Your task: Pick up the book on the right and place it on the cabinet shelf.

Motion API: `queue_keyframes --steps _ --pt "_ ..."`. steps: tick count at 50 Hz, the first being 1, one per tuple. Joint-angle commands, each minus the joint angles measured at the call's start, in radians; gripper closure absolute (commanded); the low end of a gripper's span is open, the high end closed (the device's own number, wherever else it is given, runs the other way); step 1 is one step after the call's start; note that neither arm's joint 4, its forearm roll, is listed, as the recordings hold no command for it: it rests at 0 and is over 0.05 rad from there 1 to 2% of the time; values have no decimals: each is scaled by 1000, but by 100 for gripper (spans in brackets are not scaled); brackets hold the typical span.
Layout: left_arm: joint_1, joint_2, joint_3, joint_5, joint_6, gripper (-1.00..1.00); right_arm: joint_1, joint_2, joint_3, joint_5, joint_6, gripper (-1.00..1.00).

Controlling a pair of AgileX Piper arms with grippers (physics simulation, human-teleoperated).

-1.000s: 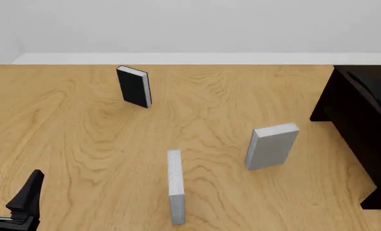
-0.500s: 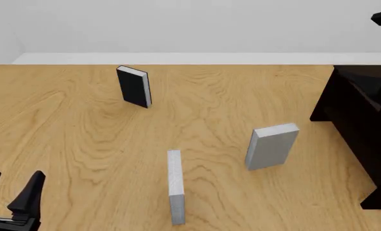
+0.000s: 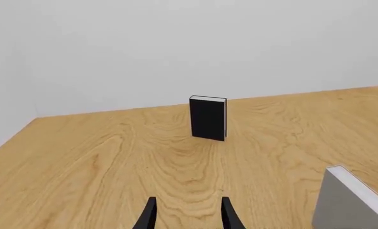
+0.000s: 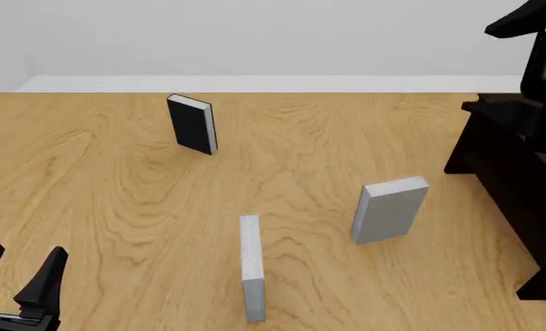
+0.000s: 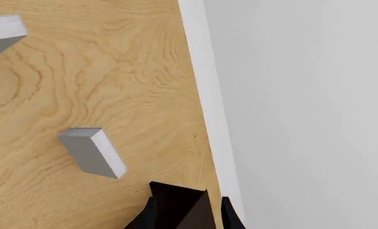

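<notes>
**Q:** ok so what's actually on my table, counted?

**A:** Three books, all standing upright. Two are pale grey: the book (image 4: 390, 209) at about 4 o'clock from the table's middle, and a narrower grey book (image 4: 251, 265) at 6 o'clock. One black book (image 4: 192, 124) at 11 o'clock.

**Q:** Furniture?

**A:** One dark cabinet (image 4: 517, 186), over at 3 o'clock.

**Q:** And grippers?

**A:** Two, both mine: left gripper (image 4: 14, 276), right gripper (image 5: 187, 214).

A bare simulated test room: a wood-grain table (image 4: 116, 179) against blank white walls (image 4: 254, 34), books (image 4: 390, 209) standing about, a dark cabinet (image 4: 517, 179) at right.
</notes>
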Motion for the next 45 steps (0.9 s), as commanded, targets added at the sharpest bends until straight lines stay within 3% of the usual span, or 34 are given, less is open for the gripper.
queue_keyframes --steps 1,13,26,45 --pt "-5 -2 0 3 10 -100 19 72 -60 63 -34 -100" --pt "-16 -3 0 9 25 -100 28 119 -101 164 -84 -100" --pt "-17 -2 0 7 32 -100 37 168 -127 205 -114 -100" --pt "-20 -4 0 12 36 -100 54 279 -176 236 -84 -100"
